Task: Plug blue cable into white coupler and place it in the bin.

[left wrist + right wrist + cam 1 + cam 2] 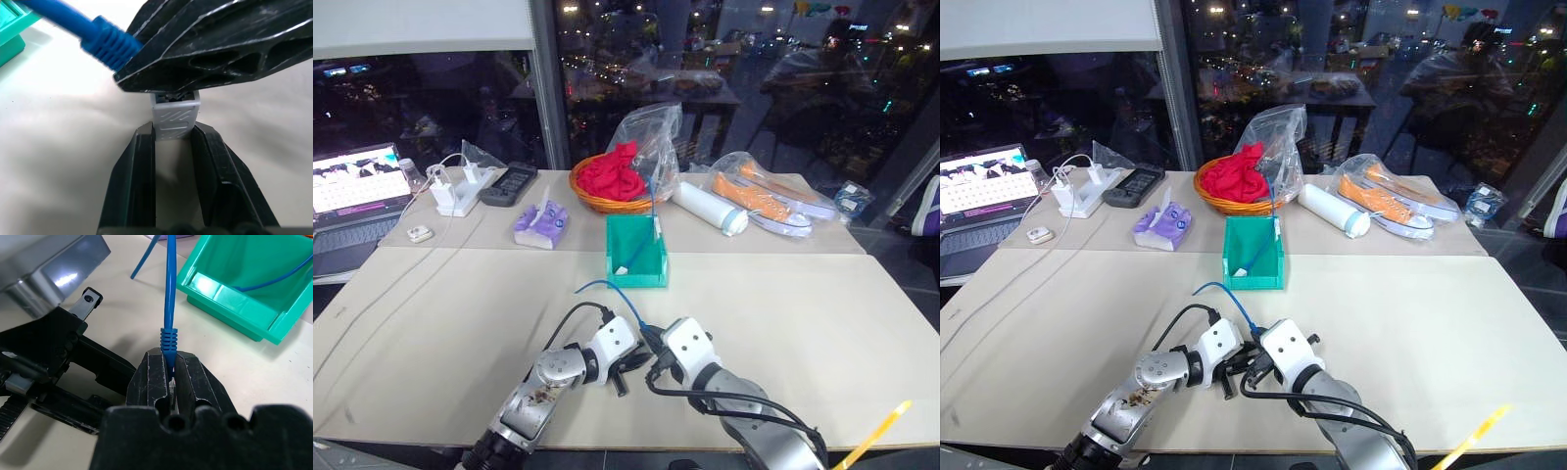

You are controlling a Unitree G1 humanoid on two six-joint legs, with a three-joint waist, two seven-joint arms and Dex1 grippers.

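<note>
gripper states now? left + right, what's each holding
Left gripper: shut on the white coupler.
Right gripper: shut on the blue cable at its plug end.

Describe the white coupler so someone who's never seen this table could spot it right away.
Start at the teal bin mid-table, then come toward the near edge where the two grippers meet. The white coupler is the small ribbed white block pinched in the left gripper, unlike the white charger bricks far back by the laptop.

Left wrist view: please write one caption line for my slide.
Left gripper holds the white coupler while the right gripper brings the blue cable.
</note>
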